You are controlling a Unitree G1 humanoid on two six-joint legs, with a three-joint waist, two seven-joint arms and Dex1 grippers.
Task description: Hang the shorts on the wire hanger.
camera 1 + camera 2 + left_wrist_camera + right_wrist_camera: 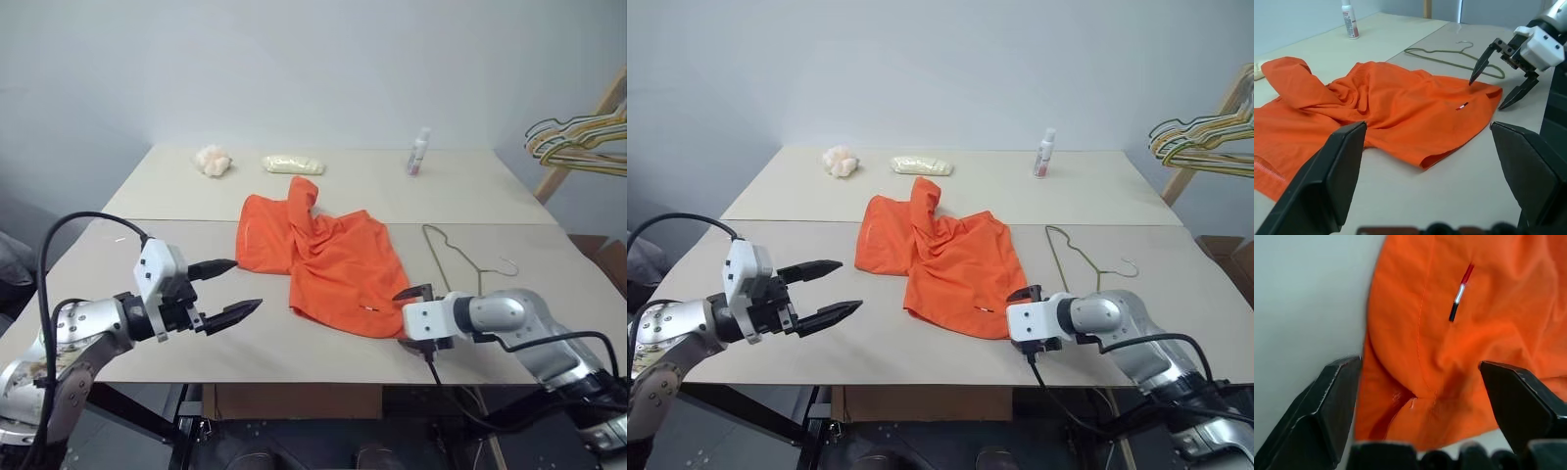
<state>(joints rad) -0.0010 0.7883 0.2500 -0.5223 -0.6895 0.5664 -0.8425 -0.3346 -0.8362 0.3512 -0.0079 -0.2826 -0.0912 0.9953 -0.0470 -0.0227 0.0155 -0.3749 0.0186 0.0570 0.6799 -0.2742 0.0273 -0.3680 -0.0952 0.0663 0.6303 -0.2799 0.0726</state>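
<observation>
The orange shorts (323, 259) lie crumpled and flat in the middle of the table (147, 245). To their right lies the thin olive-grey wire hanger (456, 257), its hook toward the table's right edge. My right gripper (399, 316) is low over the shorts' near right corner, tilted down and open. In the right wrist view that corner of the shorts (1449, 357) lies between the spread fingertips (1347, 377), ungripped. My left gripper (247, 284) hovers open above the table, left of the shorts and pointing toward them, holding nothing.
At the back of the table stand a small spray bottle (419, 152), a white crumpled wad (213, 160) and a pale pouch (293, 164). A bunch of coloured hangers (578, 137) hangs off a wooden rack beyond the right edge. The table's front edge runs just below both grippers.
</observation>
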